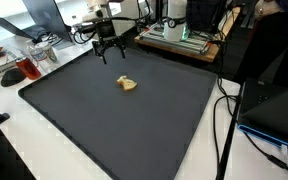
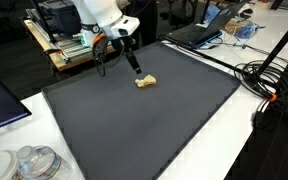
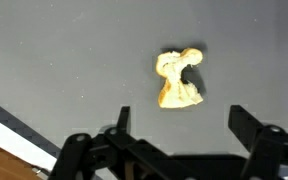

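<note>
A small crumpled yellow-tan object lies on the dark grey mat; it also shows in an exterior view and in the wrist view. My gripper hangs above the mat's far part, behind the object and apart from it. It also appears in an exterior view. In the wrist view the gripper has its two fingers spread wide with nothing between them; the object lies just beyond the fingertips.
The mat covers most of a white table. Racks with equipment and a laptop stand beyond the far edge. Cables run along one side. A red can and a clear container sit off the mat.
</note>
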Controlling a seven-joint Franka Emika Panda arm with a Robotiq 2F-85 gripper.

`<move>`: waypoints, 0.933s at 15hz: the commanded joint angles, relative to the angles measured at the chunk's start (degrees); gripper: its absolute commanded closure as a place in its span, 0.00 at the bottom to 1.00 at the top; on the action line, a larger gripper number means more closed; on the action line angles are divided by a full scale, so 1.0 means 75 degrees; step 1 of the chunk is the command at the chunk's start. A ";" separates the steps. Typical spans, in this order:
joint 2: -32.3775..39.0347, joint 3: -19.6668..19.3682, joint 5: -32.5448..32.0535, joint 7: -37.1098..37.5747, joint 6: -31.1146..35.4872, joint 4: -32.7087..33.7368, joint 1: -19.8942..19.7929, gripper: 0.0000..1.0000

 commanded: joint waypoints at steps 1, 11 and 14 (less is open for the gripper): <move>0.0060 -0.0604 0.1056 -0.1464 -0.0679 0.0024 0.0280 0.00; 0.0614 -0.1422 0.1178 -0.2085 -0.1850 0.0457 0.0675 0.00; 0.0911 -0.1710 0.1609 -0.2159 -0.2282 0.0586 0.0621 0.00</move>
